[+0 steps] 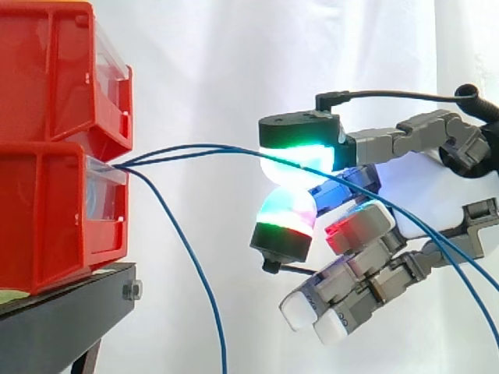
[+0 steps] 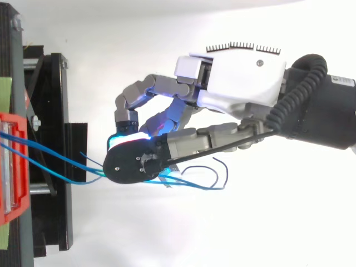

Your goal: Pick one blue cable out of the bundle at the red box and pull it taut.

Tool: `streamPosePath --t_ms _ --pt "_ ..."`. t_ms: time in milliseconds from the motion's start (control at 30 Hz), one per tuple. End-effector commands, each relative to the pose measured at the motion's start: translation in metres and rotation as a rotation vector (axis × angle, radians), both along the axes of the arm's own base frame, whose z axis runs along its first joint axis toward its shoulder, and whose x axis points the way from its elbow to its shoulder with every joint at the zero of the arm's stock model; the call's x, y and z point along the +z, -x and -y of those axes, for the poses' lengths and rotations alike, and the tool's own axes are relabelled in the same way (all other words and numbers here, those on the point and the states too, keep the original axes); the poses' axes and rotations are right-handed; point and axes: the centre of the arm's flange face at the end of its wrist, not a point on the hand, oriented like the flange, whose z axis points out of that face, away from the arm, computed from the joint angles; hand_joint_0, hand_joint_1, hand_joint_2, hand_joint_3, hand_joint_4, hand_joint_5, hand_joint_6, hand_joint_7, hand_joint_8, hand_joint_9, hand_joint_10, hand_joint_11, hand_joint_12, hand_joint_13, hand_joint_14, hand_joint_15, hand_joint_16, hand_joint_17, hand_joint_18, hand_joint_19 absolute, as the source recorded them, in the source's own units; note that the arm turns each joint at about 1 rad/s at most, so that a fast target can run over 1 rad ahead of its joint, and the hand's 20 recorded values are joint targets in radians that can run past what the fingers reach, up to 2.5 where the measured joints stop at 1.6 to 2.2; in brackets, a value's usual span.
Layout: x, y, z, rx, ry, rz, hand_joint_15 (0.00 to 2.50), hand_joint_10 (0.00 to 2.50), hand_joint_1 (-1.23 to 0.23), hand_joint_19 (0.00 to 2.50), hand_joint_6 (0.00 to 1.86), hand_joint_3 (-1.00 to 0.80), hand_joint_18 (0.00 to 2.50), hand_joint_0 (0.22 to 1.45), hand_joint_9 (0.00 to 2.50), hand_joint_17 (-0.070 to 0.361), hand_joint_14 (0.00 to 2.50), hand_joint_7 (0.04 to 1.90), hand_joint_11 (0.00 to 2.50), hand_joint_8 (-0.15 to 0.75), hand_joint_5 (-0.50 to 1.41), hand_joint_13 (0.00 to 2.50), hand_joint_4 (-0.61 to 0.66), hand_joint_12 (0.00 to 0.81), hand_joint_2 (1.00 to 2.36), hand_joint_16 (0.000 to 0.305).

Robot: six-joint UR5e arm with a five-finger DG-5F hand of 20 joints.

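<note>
Blue cables [image 1: 210, 146] spill from the lower red bin [image 1: 47, 226]; two pass in front of the hand's glowing pads [image 1: 284, 214].

hand [image 2: 239, 78] | white palm shell | grey links | glowing green-cyan pads [image 1: 300, 158]

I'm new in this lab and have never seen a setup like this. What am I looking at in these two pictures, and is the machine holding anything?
It is a robot arm ending in a hand with fingers and a thumb; the glowing tips are its own pads. One picture looks level from the side, the other straight down from above. On the left, red bins stand stacked on a black stand before a white curtain. Thin blue cables come out of the lower bin. Two run across to the hand, where two pads are pressed together behind them; neither is pinched. Another strand hangs down loose.
</note>
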Motion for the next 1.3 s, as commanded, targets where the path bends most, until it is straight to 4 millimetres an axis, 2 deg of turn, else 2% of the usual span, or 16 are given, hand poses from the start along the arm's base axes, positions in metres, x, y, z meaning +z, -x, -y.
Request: streamPosePath --t_ms 0,33,167,300,433,567,733,1100,1167,1267 --pt "0.0 0.0002 0.0003 -0.001 -0.001 0.0 0.37 0.02 -0.47 0.34 0.77 -0.25 0.59 0.59 1.3 0.13 0.02 1.12 1.17 0.317 -0.1 0.75 0.13 0.367 1.01 0.058" --pt "0.0 0.0001 -0.0008 0.001 -0.001 0.0 0.39 0.02 -0.45 0.35 0.71 -0.3 0.55 0.57 1.26 0.119 0.02 1.15 1.19 0.296 -0.09 0.72 0.12 0.347 1.01 0.053" --pt "0.0 0.0001 -0.0008 0.0 -0.003 0.0 0.38 0.02 -0.39 0.35 0.57 -0.44 0.53 0.54 1.19 0.123 0.02 1.28 1.14 0.315 -0.08 0.7 0.15 0.364 1.0 0.055" --pt "0.0007 -0.0001 0.0002 -0.001 -0.002 0.001 0.38 0.02 -0.36 0.36 0.52 -0.5 0.54 0.5 1.16 0.13 0.01 1.33 1.11 0.335 -0.08 0.7 0.17 0.378 1.0 0.058" --pt "0.0007 -0.0002 -0.0009 0.001 -0.002 0.001 0.38 0.02 -0.45 0.35 0.54 -0.5 0.57 0.46 1.14 0.141 0.01 1.3 1.14 0.354 -0.09 0.7 0.15 0.392 1.0 0.062" --pt "0.0 0.0001 -0.0008 0.0 -0.003 0.0 0.38 0.02 -0.61 0.33 0.71 -0.5 0.6 0.41 1.12 0.158 0.01 1.02 1.18 0.371 -0.14 0.71 0.17 0.418 1.0 0.07" --pt "0.0007 -0.0002 -0.0009 0.001 0.0 0.001 0.38 0.01 -0.75 0.3 0.81 -0.5 0.63 0.37 1.1 0.171 0.01 0.89 1.19 0.38 -0.17 0.71 0.2 0.433 1.0 0.076" --pt "0.0007 -0.0003 -0.002 0.002 0.0 0.001 0.38 0.01 -0.88 0.32 0.83 -0.5 0.59 0.46 1.08 0.151 0.01 0.89 1.26 0.335 -0.18 0.69 0.16 0.388 1.0 0.067" --pt "0.0007 -0.0004 -0.0032 0.004 -0.002 0.001 0.41 0.02 -0.87 0.34 0.83 -0.5 0.56 0.53 1.07 0.137 0.02 0.91 1.29 0.306 -0.18 0.68 0.14 0.362 1.0 0.061" --pt "-0.0001 0.0001 -0.0031 0.003 -0.002 -0.002 0.4 0.02 -0.87 0.35 0.85 -0.5 0.55 0.58 1.09 0.131 0.02 0.94 1.32 0.291 -0.18 0.69 0.12 0.352 1.0 0.058"
